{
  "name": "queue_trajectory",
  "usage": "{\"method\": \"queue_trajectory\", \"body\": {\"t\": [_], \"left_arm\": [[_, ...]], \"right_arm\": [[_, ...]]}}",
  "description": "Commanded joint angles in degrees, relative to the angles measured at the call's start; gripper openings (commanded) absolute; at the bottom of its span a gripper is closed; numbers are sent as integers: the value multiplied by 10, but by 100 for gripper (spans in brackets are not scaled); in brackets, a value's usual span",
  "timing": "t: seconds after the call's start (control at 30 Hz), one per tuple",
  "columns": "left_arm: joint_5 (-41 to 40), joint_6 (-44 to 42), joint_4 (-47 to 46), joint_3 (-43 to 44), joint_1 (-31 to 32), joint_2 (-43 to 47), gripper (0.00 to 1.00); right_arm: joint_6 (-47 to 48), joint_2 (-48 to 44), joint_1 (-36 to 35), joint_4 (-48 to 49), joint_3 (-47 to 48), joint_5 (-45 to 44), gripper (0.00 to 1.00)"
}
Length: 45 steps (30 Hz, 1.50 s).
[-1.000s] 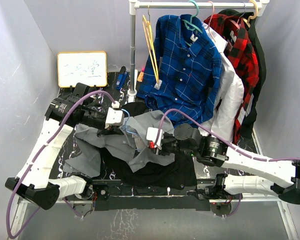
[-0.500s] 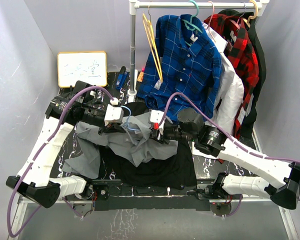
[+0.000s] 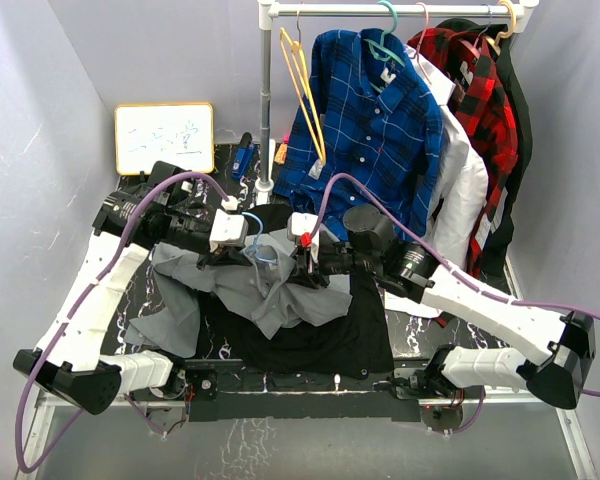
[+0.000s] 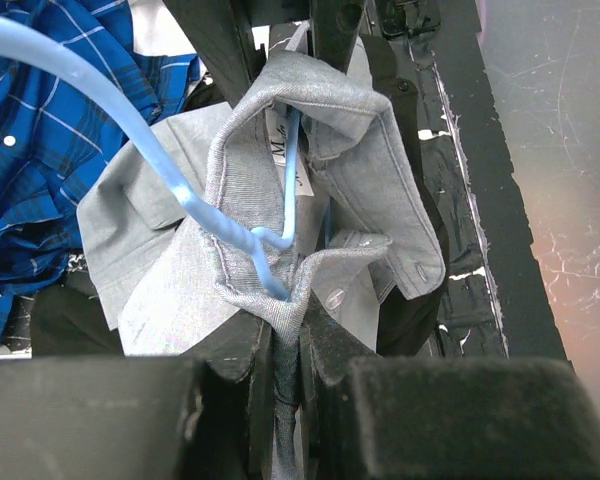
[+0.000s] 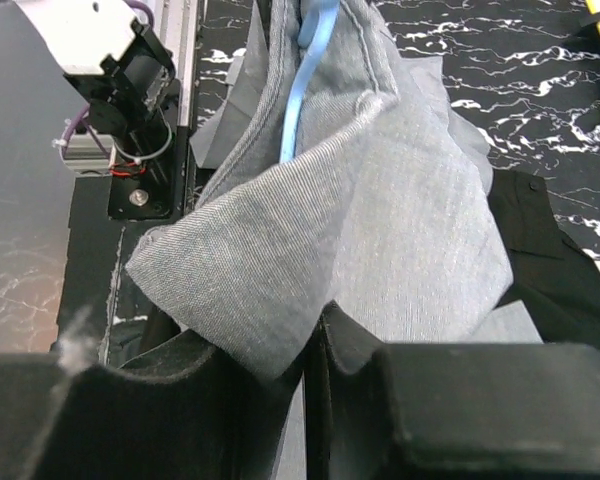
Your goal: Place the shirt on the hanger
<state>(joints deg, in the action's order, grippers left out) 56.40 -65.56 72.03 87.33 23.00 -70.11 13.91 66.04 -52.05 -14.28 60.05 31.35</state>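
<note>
The grey shirt (image 3: 270,292) lies bunched over a black cloth in the middle of the table. The light-blue hanger (image 3: 260,250) pokes out of its collar. My left gripper (image 3: 248,254) is shut on a fold of shirt (image 4: 360,130) fabric just below the collar opening. The hanger (image 4: 170,170) wire runs up through that opening, in front of the left gripper (image 4: 285,345). My right gripper (image 3: 298,268) sits close to the right of the left one. The right gripper (image 5: 315,345) is closing on a flap of the shirt (image 5: 380,230). The hanger (image 5: 300,95) shows inside the fold beyond.
A clothes rack pole (image 3: 265,100) stands at the back with yellow hangers (image 3: 302,80), a blue plaid shirt (image 3: 370,120), a white shirt (image 3: 462,190) and a red plaid shirt (image 3: 475,90). A whiteboard (image 3: 164,138) leans at the back left. The black cloth (image 3: 320,340) lies under the grey shirt.
My right arm has swung away from the near edge toward the left gripper, carrying its flap of the grey shirt with it. The left arm has barely moved.
</note>
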Motion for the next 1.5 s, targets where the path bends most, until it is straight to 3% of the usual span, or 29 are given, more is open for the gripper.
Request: {"method": "queue_trajectory", "body": {"t": [0.0,0.2,0.3,0.33,0.53,0.6,0.67,0.7,0.73,0.77,0.9,0.97,1.2,1.47], "left_arm": [[76,-8,23,16,6,-11,0],[94,-6,26,32,5,-21,0],[99,-7,29,35,6,-26,0],[99,-7,29,36,6,-26,0],[89,2,25,36,6,-25,3],[70,4,23,39,6,-24,16],[51,8,25,45,6,-24,37],[44,10,29,48,6,-23,54],[37,7,36,51,6,-25,83],[31,2,44,54,6,-26,97],[-12,4,47,65,6,-26,98],[-73,24,27,70,6,-23,98],[-319,172,-203,-15,2,12,98],[-376,188,-246,-103,0,44,98]], "right_arm": [[-23,8,4,86,40,24,20],[-35,30,4,96,44,26,19],[-39,40,4,97,46,25,9],[-39,40,4,96,47,21,0],[-56,-3,4,95,17,-51,0],[-61,-47,4,88,-9,-83,0],[-73,-83,4,84,-42,-115,0],[-80,-110,4,80,-58,-131,0],[-89,-127,4,71,-69,-143,0],[-95,-141,4,58,-79,-154,0],[-117,-187,4,2,-102,-191,0],[-126,-210,4,-22,-111,-213,0],[-141,-278,4,-95,-103,-245,0],[-139,-296,4,-141,-73,-268,0]]}}
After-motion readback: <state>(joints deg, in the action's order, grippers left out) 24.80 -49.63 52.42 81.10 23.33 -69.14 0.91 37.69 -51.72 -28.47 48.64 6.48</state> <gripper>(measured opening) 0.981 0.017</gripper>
